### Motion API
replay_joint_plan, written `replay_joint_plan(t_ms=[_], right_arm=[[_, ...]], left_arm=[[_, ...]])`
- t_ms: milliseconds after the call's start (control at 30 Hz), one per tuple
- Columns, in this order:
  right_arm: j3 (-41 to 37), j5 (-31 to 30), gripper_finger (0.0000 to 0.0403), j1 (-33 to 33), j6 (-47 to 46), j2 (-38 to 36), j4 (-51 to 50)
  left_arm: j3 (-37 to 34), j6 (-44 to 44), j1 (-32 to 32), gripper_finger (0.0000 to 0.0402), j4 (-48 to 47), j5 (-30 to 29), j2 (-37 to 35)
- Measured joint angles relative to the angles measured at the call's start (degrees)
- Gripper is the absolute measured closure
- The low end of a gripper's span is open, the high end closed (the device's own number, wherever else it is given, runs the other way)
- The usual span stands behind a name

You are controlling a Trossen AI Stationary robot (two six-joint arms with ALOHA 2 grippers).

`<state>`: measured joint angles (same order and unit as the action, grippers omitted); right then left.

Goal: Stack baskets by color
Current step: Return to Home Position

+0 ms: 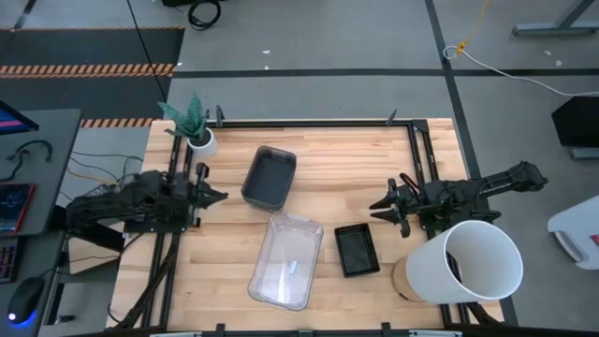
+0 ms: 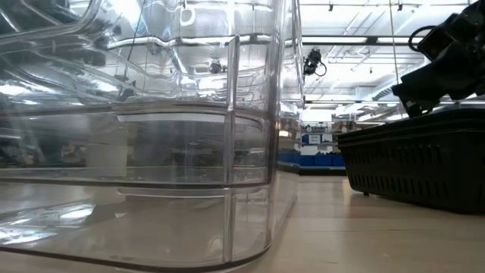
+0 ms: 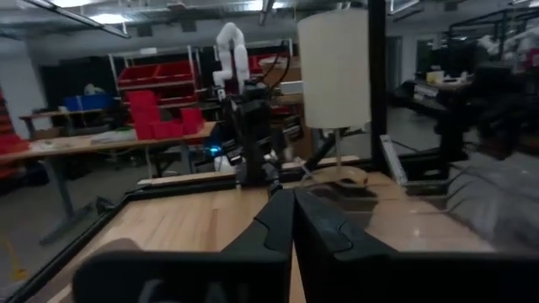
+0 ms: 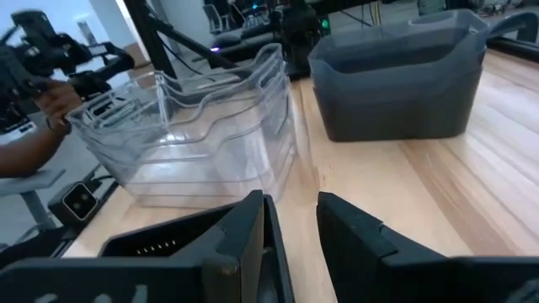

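Note:
Three groups of baskets rest on their bottoms on the wooden table. A smoky grey stack point(image 1: 270, 178) point(image 4: 396, 80) stands at the centre toward the far edge. Clear nested baskets point(image 1: 287, 260) point(image 4: 194, 126) point(image 2: 151, 136) stand nearer the front. A small black slatted one point(image 1: 357, 249) point(image 2: 424, 167) lies to their right. My left gripper point(image 1: 217, 197) point(image 3: 293, 231) hovers shut at the table's left, apart from the grey stack. My right gripper point(image 1: 379, 208) point(image 4: 295, 227) hovers open, right of the baskets, with nothing between its fingers.
A big white bucket point(image 1: 473, 262) lies on its side at the table's front right, nearer the front than my right gripper. A small white pot with a green plant point(image 1: 198, 140) stands at the far left corner. A dark frame rail point(image 1: 309, 123) runs along the table's far edge.

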<state>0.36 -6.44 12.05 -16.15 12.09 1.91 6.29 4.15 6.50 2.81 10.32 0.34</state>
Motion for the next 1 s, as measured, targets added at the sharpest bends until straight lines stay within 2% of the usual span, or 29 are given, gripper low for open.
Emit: replay_joint_plan(t_ms=[133, 367, 533, 700, 1000], right_arm=[[0.00, 0.00, 0.0284, 0.00, 0.75, -0.25, 0.00], [0.00, -0.03, 0.0284, 0.00, 0.73, -0.23, 0.05], [0.00, 0.02, 0.0284, -0.07, 1.17, -0.23, 0.17], [0.00, 0.04, 0.0284, -0.07, 2.70, -0.10, 0.17], [0.00, 0.07, 0.0284, -0.07, 2.80, -0.10, 0.17]], left_arm=[[-5.64, 1.40, 0.00, 0.0389, 7.41, -1.95, 0.01], [-5.80, 2.22, 0.04, 0.0395, 6.47, -2.57, 0.02], [-5.80, -0.46, 0.04, 0.0378, 6.37, -2.58, 0.02], [-5.80, 1.22, 0.04, 0.0366, 6.36, -2.59, 0.02], [-5.82, 1.28, 0.04, 0.0378, 6.36, -2.59, 0.02]])
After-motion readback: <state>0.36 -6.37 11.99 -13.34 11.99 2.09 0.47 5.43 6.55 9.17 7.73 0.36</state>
